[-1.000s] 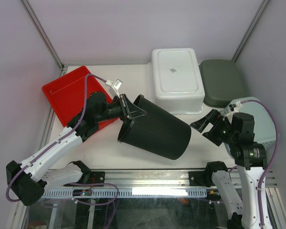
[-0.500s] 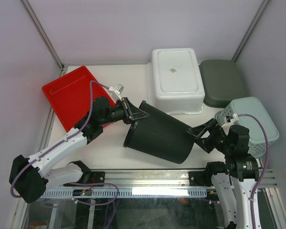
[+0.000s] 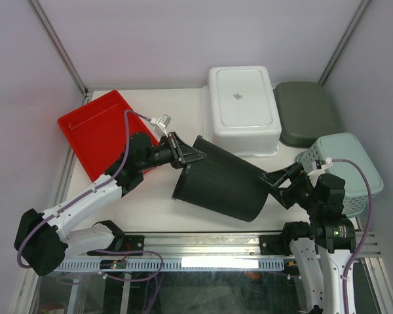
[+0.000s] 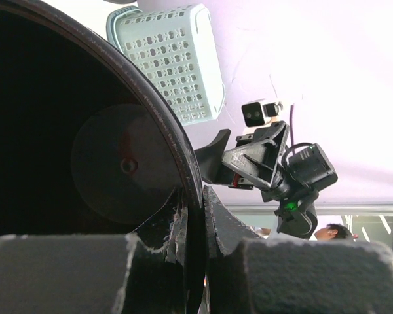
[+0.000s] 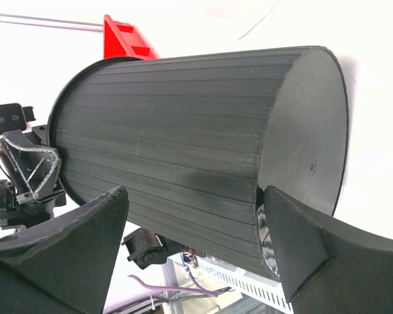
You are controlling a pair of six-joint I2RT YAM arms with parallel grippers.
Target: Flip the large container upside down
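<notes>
large container (image 3: 219, 186) | interior dark | underside hidden | right jaws' contact unclear

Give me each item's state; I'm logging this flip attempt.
black container: on its side, not yet flipped
left gripper: shut on the container's rim
right gripper: open, straddling the container's base edge
white tub: upside down
grey tub: upside down
red tray: open side up
teal basket: orientation unclear

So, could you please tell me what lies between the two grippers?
The large black container, lying on its side: the left gripper pinches its rim, the right gripper stands open at its base. The top view shows it.
</notes>
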